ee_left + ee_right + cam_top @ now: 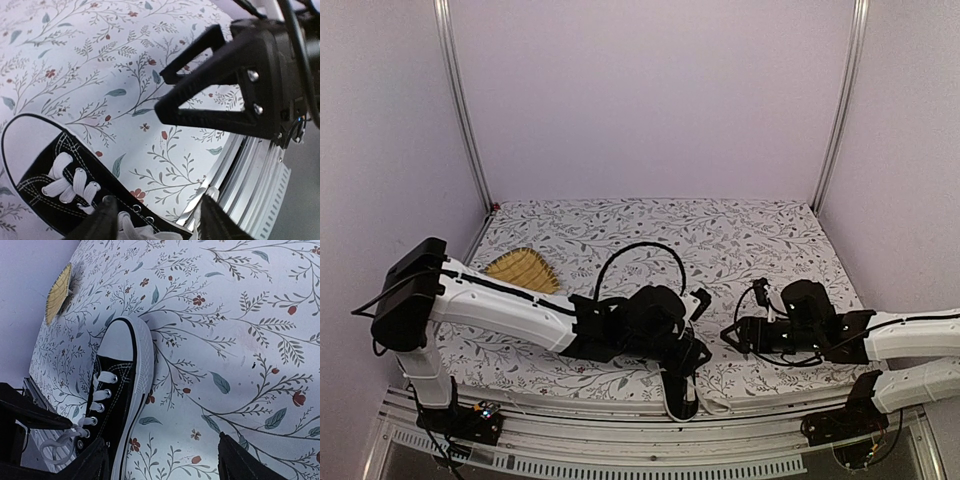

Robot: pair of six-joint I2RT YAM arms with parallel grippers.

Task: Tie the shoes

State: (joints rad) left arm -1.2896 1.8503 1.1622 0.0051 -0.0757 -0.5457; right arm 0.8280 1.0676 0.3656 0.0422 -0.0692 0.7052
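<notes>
The black sneaker (120,390) lies on the floral cloth at the table's near edge, its white toe cap (117,337) pointing away from the arms. In the top view my left gripper (688,362) covers most of the shoe (682,400). Its white laces (70,182) cross the eyelets, and a loose loop (55,447) hangs by the heel end. My left gripper (160,222) stands open, one finger (100,220) over the laces and the other beside a lace end (209,194). Just right of the shoe, my right gripper (167,462) is open over bare cloth.
A yellow woven mat (523,270) lies at the back left. The metal rail (620,425) of the table's near edge runs right beside the shoe. A black cable (640,250) arches above the left wrist. My right gripper's fingers (200,85) hang close beside the left one.
</notes>
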